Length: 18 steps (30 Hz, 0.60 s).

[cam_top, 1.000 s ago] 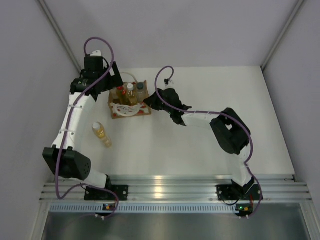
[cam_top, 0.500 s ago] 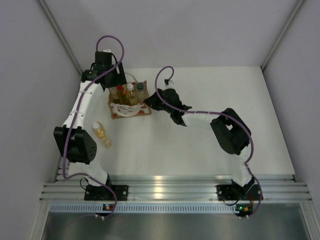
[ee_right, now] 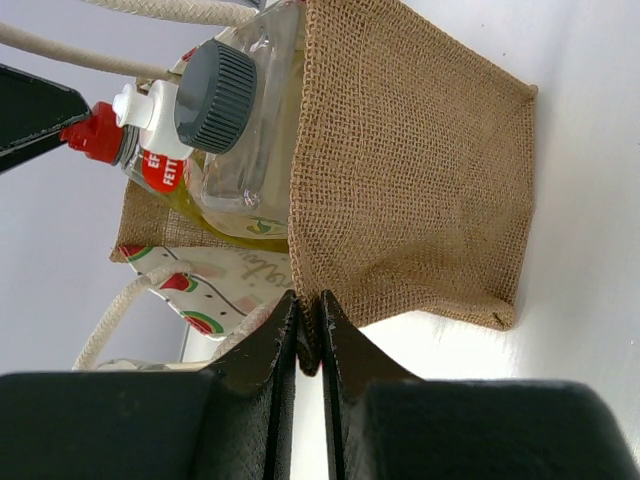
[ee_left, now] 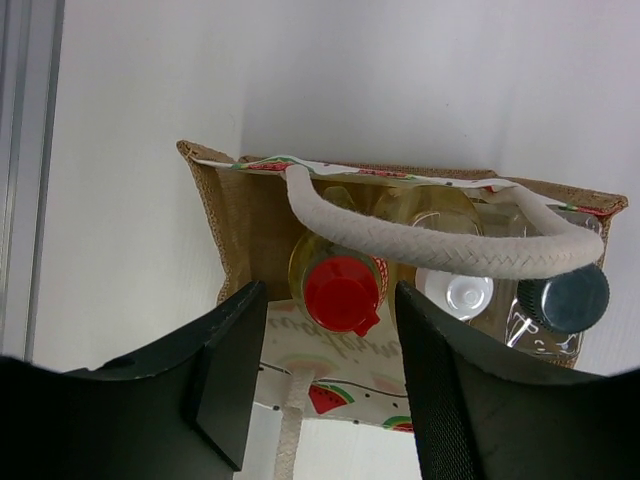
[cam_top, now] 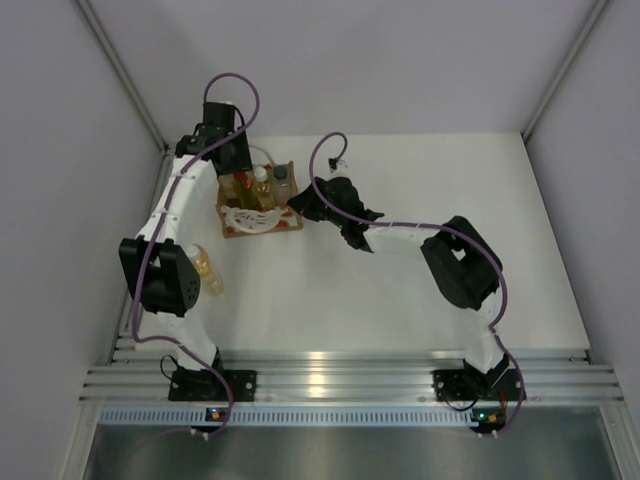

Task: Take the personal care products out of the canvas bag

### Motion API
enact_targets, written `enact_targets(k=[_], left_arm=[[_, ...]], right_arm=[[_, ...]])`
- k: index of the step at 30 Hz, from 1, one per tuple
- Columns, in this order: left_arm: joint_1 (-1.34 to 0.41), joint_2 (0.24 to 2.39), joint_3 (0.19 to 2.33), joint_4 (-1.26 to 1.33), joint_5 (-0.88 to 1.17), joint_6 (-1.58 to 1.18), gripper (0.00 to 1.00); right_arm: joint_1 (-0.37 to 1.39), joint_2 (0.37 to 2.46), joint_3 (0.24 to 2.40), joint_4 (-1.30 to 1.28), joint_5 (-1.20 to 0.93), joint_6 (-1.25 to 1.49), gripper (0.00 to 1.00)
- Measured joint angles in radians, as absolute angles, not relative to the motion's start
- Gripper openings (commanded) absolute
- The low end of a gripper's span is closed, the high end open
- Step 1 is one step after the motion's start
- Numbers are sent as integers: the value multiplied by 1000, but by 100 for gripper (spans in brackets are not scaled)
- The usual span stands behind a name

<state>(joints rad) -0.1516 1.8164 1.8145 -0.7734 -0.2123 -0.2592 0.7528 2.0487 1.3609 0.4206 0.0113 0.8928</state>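
The white table (cam_top: pixel 400 250) carried everything. The left arm (cam_top: pixel 175 215) reached up its left side to the far corner, and the right arm (cam_top: pixel 400 235) stretched across from the right.

The bag (cam_top: pixel 262 222) stood open-mouthed between the two grippers at the table's far left. Three bottles stood upright inside it, packed close together.

One amber bottle (cam_top: pixel 209 274) stood upright on the table, near the bag on the side toward the arm bases. The left arm's elbow partly hid it.

The left gripper (ee_left: pixel 330 310) hung over the bag's mouth with its jaws spread wide. In the wrist view they framed the red-capped bottle (ee_left: pixel 342 292) without gripping it.

The right gripper (ee_right: pixel 308 310) had its jaws clenched on a thin fold at the edge of the bag's burlap side wall.

A rope handle (ee_left: pixel 430 240) arched across the bottle tops. Beside the red cap sat the white-capped bottle (ee_left: pixel 455 290), then the clear one with a dark cap (ee_left: pixel 568 297), which pressed against the wall nearest the right gripper.
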Motion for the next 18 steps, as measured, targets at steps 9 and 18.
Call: enact_targets(k=[9, 18], left_arm=[[-163, 1862, 1839, -791, -225, -259, 56], [-171, 1894, 1887, -844, -240, -252, 46]], right_arm=[[753, 2049, 1361, 421, 10, 891, 0], [752, 2044, 1354, 421, 9, 890, 0]])
